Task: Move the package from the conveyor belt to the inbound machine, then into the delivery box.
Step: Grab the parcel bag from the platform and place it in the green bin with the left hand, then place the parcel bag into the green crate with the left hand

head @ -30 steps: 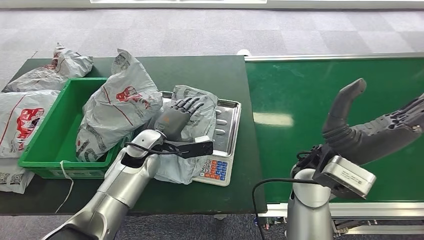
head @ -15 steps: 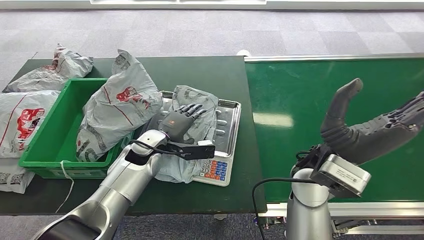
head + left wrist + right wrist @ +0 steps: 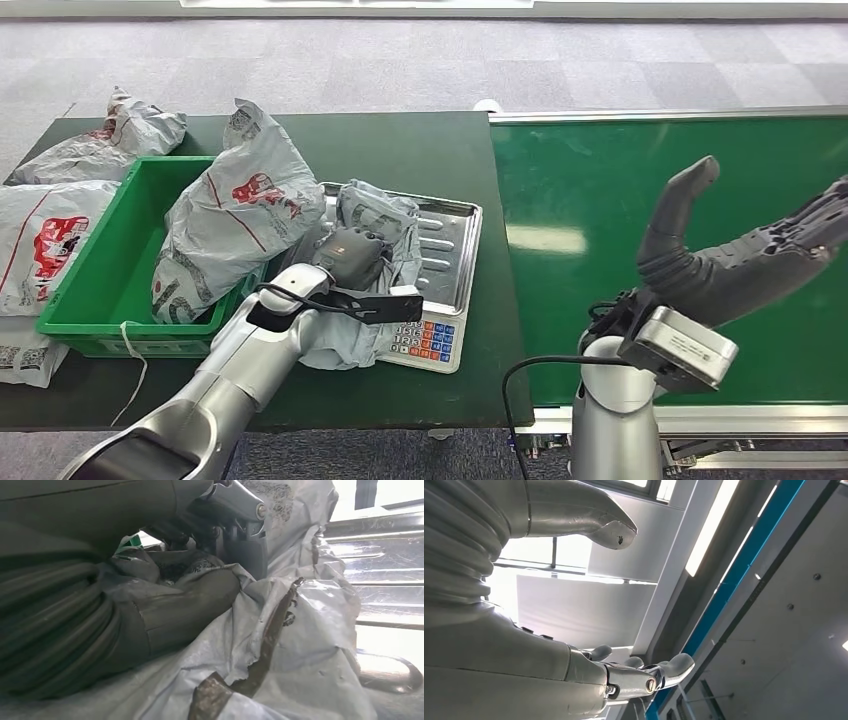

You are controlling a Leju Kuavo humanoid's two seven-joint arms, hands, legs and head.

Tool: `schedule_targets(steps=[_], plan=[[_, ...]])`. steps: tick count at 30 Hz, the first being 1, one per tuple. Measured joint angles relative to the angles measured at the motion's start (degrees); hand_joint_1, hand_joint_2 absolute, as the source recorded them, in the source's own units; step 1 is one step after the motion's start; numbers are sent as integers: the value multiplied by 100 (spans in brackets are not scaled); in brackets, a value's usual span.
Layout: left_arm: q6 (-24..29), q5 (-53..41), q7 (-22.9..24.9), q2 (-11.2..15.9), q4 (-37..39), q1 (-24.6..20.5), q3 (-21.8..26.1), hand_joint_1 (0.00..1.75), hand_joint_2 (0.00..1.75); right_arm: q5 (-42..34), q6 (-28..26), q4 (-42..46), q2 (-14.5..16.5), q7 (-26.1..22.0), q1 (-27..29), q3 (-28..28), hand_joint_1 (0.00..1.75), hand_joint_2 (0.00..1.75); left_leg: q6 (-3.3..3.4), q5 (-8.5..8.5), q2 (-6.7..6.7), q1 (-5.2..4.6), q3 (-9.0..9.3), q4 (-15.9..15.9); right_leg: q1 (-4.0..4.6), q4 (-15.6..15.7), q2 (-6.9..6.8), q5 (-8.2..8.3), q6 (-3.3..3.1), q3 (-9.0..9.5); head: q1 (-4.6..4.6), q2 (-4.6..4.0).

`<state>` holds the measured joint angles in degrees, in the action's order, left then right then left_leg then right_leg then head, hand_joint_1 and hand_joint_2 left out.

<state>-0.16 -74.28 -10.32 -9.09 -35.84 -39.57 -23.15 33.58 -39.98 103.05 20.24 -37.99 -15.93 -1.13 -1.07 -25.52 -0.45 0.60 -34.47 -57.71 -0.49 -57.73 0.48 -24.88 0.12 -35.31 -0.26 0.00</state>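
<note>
A crumpled grey package lies on the steel tray of the inbound scale, its near end hanging left of the keypad. My left hand sits on top of it with fingers curled in, gripping the bunched plastic. In the left wrist view the thumb and dark fingers pinch a fold of the package, with the tray beyond. My right hand hovers open, palm up, over the green conveyor belt. The right wrist view has its thumb and fingers spread.
The green delivery box stands left of the scale with a large grey package leaning in its right end. More packages lie at the table's left edge and far left corner. Dark green tabletop lies behind the scale.
My left hand's fingers have gone from lying flat on the package to curling in and bunching it up. The right hand has stayed almost still over the belt.
</note>
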Motion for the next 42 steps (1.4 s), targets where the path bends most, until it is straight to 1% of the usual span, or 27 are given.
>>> schedule_targets(steps=[3,5,6,8,10,11,12,14,18,20,21,22,23,24,25,26,27,28,29,30,31,32,35,37,39,41,42], plan=[[97,13,-16,22,2,-5,1,175,175,1,0,-2,0,1,0,-1,0,175,0,0,0,0,0,0,0,0,0,0,0,0,0,0],[462,40,-10,41,-66,27,14,175,175,4,0,2,0,2,3,-1,0,175,0,0,0,0,0,0,0,0,0,0,0,-2,-1,0],[834,92,-5,49,-149,64,35,175,175,3,0,9,0,2,8,-1,0,175,-1,1,0,0,-1,0,0,0,1,0,0,-4,0,0],[1991,462,-73,52,-483,177,160,175,175,-10,-1,49,-2,3,27,1,0,175,-2,3,1,0,-4,0,0,0,1,1,0,-8,0,0],[3102,1069,-244,30,-966,277,410,175,175,-50,-2,99,-5,-8,54,4,0,175,-2,3,1,0,-5,0,0,0,2,0,0,-8,1,0],[3464,1352,-333,19,-1246,326,556,175,175,-82,-2,114,-8,-30,67,5,0,175,-2,1,3,0,-5,0,0,0,4,0,0,-8,1,0],[3687,1583,-436,11,-1532,391,700,175,175,-123,-2,120,-10,-62,79,7,0,175,-1,0,5,0,-4,0,0,0,7,0,0,-8,0,0],[3931,2015,-789,-29,-2171,582,1040,175,175,-204,-2,121,-17,-129,102,10,0,175,0,-2,10,0,-5,0,0,0,13,-1,-1,-12,0,0],[4022,2708,-1784,-265,-3308,947,1946,175,175,-263,-2,121,-27,-193,134,12,0,175,0,-2,11,1,-8,0,1,0,14,-3,-1,-14,1,0],[4024,2728,-2271,-427,-3766,1045,2489,175,175,-264,-2,120,-28,-197,140,12,0,175,0,-2,12,1,-9,1,1,0,14,-3,-1,-14,1,0],[4024,2559,-2459,-518,-3959,1067,2779,175,175,-264,-2,120,-28,-197,143,12,0,175,0,-2,11,1,-9,1,1,0,13,-3,-1,-14,0,0],[4025,2246,-2530,-600,-4126,1075,3072,175,175,-263,-2,119,-28,-197,144,12,0,175,1,-2,11,1,-9,1,1,0,12,-3,-1,-14,1,0],[4025,1740,-2410,-654,-4242,1069,3346,175,175,-249,-2,119,-29,-190,144,12,0,175,1,-2,10,0,-6,1,0,0,12,-3,-1,-13,1,0],[4025,1083,-2029,-636,-4248,1046,3544,175,175,-224,-2,120,-30,-176,144,12,0,175,1,-2,10,0,-3,1,0,1,11,-3,-1,-12,0,0],[4019,296,-1398,-560,-4161,1012,3645,175,175,-190,-2,120,-30,-154,144,12,0,175,0,-1,11,0,0,1,0,1,11,-3,-2,-10,1,0],[4014,-428,-550,-412,-4004,982,3627,175,175,-156,-2,121,-31,-129,145,12,0,175,-1,0,12,1,1,1,0,1,13,-1,-5,-12,-2,0],[4011,-931,377,-247,-3835,953,3521,175,175,-133,-3,121,-31,-108,147,13,0,175,-4,2,17,4,0,1,1,1,18,3,-8,-14,-2,0],[4008,-1204,1295,-109,-3695,935,3379,175,175,-120,-3,122,-31,-92,150,15,0,175,-6,3,22,7,-2,1,3,1,24,6,-11,-18,-2,0],[4010,-1270,2066,10,-3590,921,3243,175,175,-113,-3,125,-31,-85,154,16,0,175,-9,5,26,9,-3,1,4,0,30,10,-13,-21,-3,0],[3988,-1269,2584,90,-3509,898,3145,175,175,-109,-3,129,-31,-83,157,18,0,175,-10,7,29,10,-3,1,6,0,34,11,-13,-21,-1,0],[3898,-1268,2860,184,-3409,867,3048,175,175,-105,-2,133,-31,-84,158,19,0,175,-11,8,27,10,-2,1,8,0,34,11,-13,-21,-1,0],[3726,-1267,2983,280,-3268,809,2928,175,175,-103,-2,136,-32,-90,159,19,0,175,-11,9,24,10,-2,1,8,0,33,10,-13,-20,-1,0],[2973,-1262,3206,595,-2464,429,2441,175,175,-113,-1,138,-32,-129,157,12,0,175,-8,12,9,9,-7,0,8,0,15,11,-12,-13,-1,0],[2779,-1256,3290,748,-1773,151,2269,175,175,-121,0,138,-32,-162,154,2,0,175,-8,13,14,9,-7,1,8,-1,19,15,-11,-14,0,0],[2781,-1250,3287,869,-1122,-96,2248,90,175,-122,0,138,-31,-184,153,-6,0,175,-9,13,30,9,-6,1,7,-2,36,21,-11,-18,0,0],[2789,-1246,3402,990,-545,-309,2250,3,87,-122,0,138,-32,-187,153,-12,0,175,-9,13,38,9,-5,1,7,-2,45,24,-12,-21,-1,0],[2812,-1245,3519,1046,-307,-392,2257,0,44,-120,0,138,-32,-180,153,-14,0,175,-9,13,38,10,-5,1,7,-2,45,23,-12,-21,-1,0]])
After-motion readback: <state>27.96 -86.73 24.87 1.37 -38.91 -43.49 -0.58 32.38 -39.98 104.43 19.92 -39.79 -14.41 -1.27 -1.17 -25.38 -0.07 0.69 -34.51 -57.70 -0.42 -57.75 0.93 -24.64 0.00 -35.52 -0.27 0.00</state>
